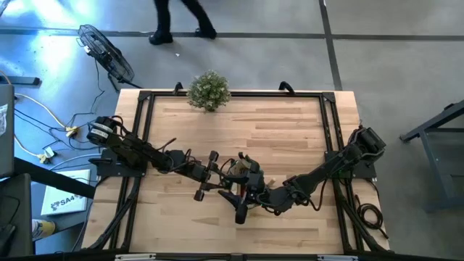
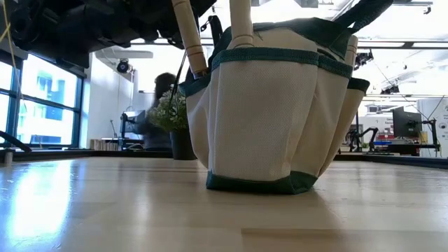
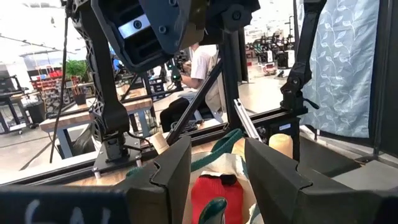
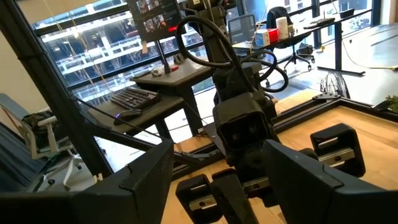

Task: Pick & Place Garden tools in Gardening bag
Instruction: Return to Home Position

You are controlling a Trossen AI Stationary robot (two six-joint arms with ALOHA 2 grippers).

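The gardening bag [image 2: 273,119], tan with green trim, stands upright on its base on the table; in the high view [image 1: 246,172] both arms crowd over it. Three wooden tool handles [image 2: 189,35] stick up out of its pockets. My left gripper [image 3: 217,168] is open at the bag's left side [image 1: 228,177]. Between its fingers I see a red piece [image 3: 214,190], a green handle end [image 3: 211,211] and the bag's loop handle [image 3: 221,146]. My right gripper [image 4: 217,180] is open and empty above the bag, facing the left arm. My left gripper's open fingers [image 3: 174,177] stand on either side of the red piece at the bag's mouth. I cannot tell whether they touch it or the bag.
A bushy potted plant [image 1: 209,90] stands at the table's far edge, also seen behind the bag in the low view [image 2: 168,112]. Bare wood [image 1: 290,130] lies to the right of and beyond the bag. A person walks past the far side [image 1: 181,22].
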